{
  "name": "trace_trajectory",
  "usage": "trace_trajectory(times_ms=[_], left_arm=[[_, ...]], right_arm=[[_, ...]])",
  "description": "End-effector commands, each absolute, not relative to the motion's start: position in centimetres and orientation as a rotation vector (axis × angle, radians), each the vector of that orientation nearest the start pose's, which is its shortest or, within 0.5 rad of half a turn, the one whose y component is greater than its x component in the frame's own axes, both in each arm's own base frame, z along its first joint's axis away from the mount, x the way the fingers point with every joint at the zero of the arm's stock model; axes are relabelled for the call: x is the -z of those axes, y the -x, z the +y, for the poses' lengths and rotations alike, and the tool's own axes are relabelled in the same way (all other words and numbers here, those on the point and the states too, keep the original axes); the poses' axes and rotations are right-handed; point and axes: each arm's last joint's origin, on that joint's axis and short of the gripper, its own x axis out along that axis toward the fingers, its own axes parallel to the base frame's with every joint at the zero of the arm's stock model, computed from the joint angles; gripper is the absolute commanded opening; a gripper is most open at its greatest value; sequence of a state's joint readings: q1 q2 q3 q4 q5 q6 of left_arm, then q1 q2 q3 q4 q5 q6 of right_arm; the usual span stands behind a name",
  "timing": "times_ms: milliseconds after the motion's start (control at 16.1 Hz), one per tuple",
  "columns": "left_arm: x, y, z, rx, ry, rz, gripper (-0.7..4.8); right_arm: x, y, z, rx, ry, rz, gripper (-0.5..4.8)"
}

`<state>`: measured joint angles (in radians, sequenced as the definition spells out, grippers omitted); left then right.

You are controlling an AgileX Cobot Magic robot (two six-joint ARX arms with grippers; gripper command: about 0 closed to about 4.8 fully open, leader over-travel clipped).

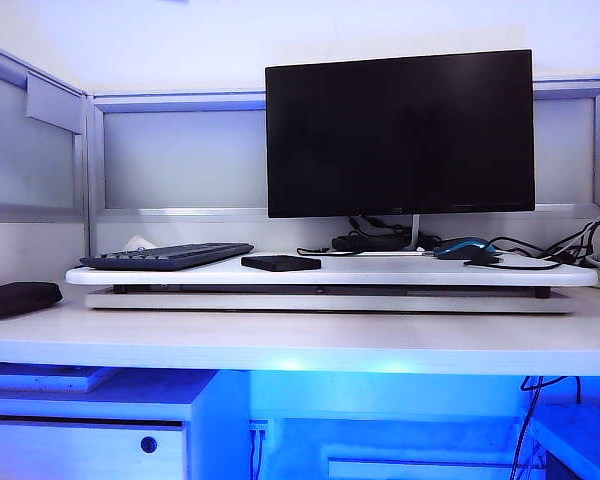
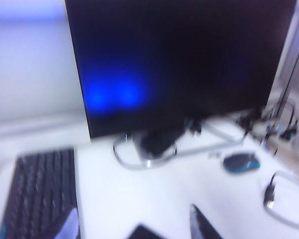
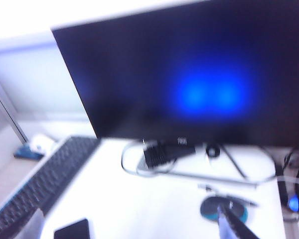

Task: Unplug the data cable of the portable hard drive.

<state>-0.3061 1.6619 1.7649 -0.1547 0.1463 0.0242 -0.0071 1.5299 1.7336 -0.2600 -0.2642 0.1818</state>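
l fingers (image 2: 134,226) spread, empty, held back from the portable hard drive (image 1: 280,263) at worktop (image 1: 380,272) centre. r fingers (image 3: 134,224) spread wide, empty. data cable: can't tell where it joins. next imo: l pins drive, r pulls plug straight. keyboard (image 1: 166,256) at 9 o'clock, mouse (image 1: 467,247) at 3, monitor (image 1: 400,130) at 12.
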Motion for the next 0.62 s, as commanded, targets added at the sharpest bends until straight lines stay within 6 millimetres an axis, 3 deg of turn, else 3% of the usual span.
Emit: trace_trajectory(times_ms=[62, 620], left_arm=[[-46.9, -33.3, -11.0, 0.450, -0.028, 0.007, 3.00], [-50.6, -27.5, -9.1, 0.448, -0.024, -0.034, 3.00]], right_arm=[[-48.5, -31.5, 0.6, -0.262, -0.182, 0.039, 4.79], [-51.5, -26.3, 0.9, -0.280, -0.174, -0.040, 4.79]])
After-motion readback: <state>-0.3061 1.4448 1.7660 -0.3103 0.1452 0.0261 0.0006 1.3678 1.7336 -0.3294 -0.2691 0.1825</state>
